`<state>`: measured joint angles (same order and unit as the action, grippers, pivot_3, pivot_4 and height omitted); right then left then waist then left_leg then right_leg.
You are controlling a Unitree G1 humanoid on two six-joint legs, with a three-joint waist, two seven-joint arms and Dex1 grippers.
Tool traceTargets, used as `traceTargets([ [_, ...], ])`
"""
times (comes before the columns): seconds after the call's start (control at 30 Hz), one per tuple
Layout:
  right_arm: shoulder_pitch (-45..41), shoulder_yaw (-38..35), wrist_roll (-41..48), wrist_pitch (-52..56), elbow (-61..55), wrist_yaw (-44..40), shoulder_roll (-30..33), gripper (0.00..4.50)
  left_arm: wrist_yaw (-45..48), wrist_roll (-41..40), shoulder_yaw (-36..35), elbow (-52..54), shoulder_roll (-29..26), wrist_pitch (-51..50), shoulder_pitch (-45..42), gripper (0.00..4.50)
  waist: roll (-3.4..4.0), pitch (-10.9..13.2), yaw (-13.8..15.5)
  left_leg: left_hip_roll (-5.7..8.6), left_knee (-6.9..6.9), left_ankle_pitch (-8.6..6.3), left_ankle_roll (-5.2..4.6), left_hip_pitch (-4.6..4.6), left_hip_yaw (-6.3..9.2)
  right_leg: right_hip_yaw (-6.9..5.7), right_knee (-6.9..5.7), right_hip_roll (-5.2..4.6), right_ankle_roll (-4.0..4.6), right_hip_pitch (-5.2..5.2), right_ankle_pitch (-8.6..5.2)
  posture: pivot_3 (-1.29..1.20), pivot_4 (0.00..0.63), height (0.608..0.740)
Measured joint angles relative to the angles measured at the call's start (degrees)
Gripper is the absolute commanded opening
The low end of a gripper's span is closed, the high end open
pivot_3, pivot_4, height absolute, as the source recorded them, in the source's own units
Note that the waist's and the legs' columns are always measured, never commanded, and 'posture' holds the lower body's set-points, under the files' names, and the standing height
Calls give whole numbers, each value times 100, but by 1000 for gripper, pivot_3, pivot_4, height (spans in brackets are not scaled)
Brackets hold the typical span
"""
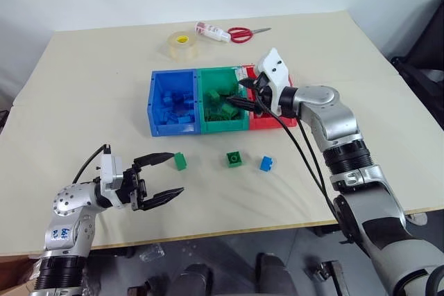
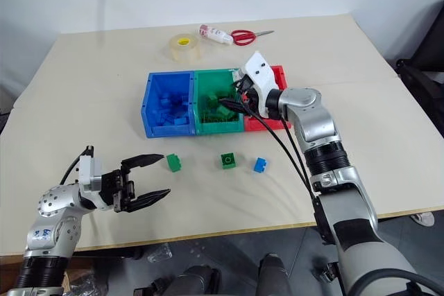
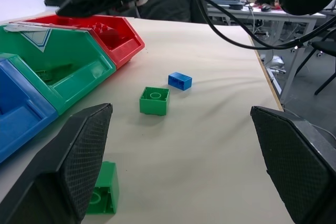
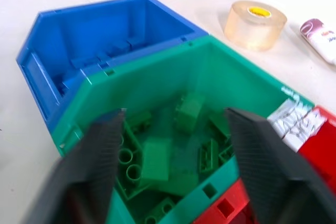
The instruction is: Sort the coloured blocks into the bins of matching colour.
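Our right gripper (image 4: 173, 145) hangs wide and empty over the green bin (image 1: 208, 124); our left gripper (image 1: 161, 178) gapes wide near a green block (image 1: 180, 161).

The bins (image 1: 223, 112) are glossy moulded plastic; the studded blocks (image 1: 234, 159) before them are smooth, shiny plastic too. The surface (image 1: 104, 95) is matt, pale and smooth. Behind the bins, the tape roll (image 1: 183, 45) looks translucent and glossy. The left pincer (image 3: 178, 171) has fingertips (image 3: 86, 150) with matt black, cross-hatched pads.
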<state>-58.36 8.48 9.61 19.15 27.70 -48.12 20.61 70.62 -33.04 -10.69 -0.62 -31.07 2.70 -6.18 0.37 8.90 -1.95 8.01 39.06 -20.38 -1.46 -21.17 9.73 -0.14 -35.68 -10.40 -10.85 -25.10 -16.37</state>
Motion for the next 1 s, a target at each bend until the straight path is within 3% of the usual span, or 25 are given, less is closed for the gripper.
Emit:
traceTargets([
  [0.03, 21, -8, 1, -40, -47, -22, 7, 4491, 0, 0, 3, 1, 10, 2, 0, 4500, 0, 0, -5, -1, -1, 0, 0, 0, -1, 0, -2, 1, 0, -1, 0, 0, 150, 740],
  [0.2, 713, -11, 133, 109, -981, -450, 389, 4491, 12, 1, 24, -12, 63, 17, 13, 4500, 0, 0, 23, 2, 2, -1, 0, -1, -1, -1, -6, -2, 1, -2, 1, 0, 150, 740],
  [0.37, 1965, -261, 657, 684, -2496, -1086, 1309, 4491, 119, 0, 44, -141, 59, 58, -46, 4500, 0, 0, 57, 4, 5, -2, -2, -3, -4, 1, 0, -3, 2, 2, 1, 0, 150, 740],
  [0.7, 4920, -1990, 1389, 1213, -4259, -1626, 3140, 4491, 512, 11, -7, -856, -115, 128, -407, 4500, -1, 0, 127, -3, 7, -6, -8, 5, -42, 1, 13, -6, -1, 5, 2, 0, 150, 740],
  [0.83, 5045, -2050, 1418, 1230, -4418, -1596, 3238, 4491, 587, 50, 18, -1038, -128, 168, -628, 4500, -1, 0, 132, -19, 10, -6, -8, 11, -78, -2, 23, -5, -8, 4, 6, 0, 150, 740],
  [1.0, 4195, -1370, 1412, 1273, -4453, -1342, 2885, 4491, 633, 86, 59, -1155, -73, 225, -787, 4500, -2, 0, 126, -21, 9, -9, -9, 11, -82, -4, 23, -5, -9, -1, 6, 0, 150, 740],
])
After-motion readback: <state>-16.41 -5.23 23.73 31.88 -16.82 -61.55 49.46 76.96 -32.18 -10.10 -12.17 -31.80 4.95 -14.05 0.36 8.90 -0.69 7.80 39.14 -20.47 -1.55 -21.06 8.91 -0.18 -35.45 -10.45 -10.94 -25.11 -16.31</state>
